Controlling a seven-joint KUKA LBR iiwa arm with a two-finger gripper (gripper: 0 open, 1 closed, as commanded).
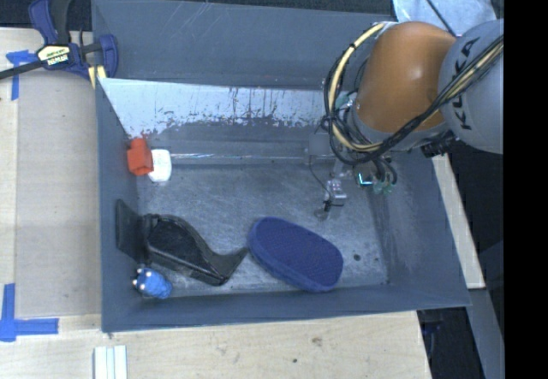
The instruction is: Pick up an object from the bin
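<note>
The gripper [330, 200] hangs low in the right half of the grey metal bin [257, 35], over a bare patch of scuffed floor. Whether it is open or closed, I cannot tell from this angle. The closest candidate is the dark blue oval pad with a soft, fabric-like look [295, 252]. It lies flat on the floor towards the near wall, just down and to the left of the gripper tip, and the two are apart.

Moving left, there is a black, bent piece with a glossy, curved body [175, 249]. Its tapered end points at the blue oval and stops just beside the oval's left edge. A small bright blue ball-like thing [155, 284] is tucked in the near left corner, right by the black piece's lower edge.

Up the left wall, well apart from the gripper, an orange block [139, 156] stands touching a small white piece [160, 165] on its right.

Above the gripper is the rounded orange cover [407, 78] on the wrist, with yellow and black cables [342, 86] looped around its left side. The grey arm [479, 95] comes in from the right edge.
</note>
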